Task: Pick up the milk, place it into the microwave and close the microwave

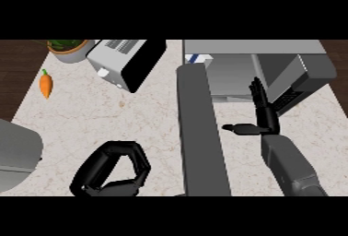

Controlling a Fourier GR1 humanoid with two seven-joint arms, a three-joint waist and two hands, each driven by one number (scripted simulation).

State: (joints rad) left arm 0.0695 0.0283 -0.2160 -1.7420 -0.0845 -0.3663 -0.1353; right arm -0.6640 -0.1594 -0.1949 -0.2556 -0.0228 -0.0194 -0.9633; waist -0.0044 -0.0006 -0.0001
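The milk shows only as a sliver, a white carton corner with a touch of blue, sitting just inside the microwave at its left side, near the hinge of the open door. That microwave door swings out toward us, a long dark grey slab seen edge-on, running down the middle of the counter. To the right of the door, the right hand is stretched out flat, fingers straight and pointing up toward the microwave's opening, thumb sticking out to the left toward the door; it holds nothing, and the milk lies up and to the left of it, apart from the fingertips. Down at the lower left, the left hand sits on the counter with its fingers curled round in a loop, nothing in it. Further out, a toaster lies tilted, a carrot to its left, a potted plant at the top.
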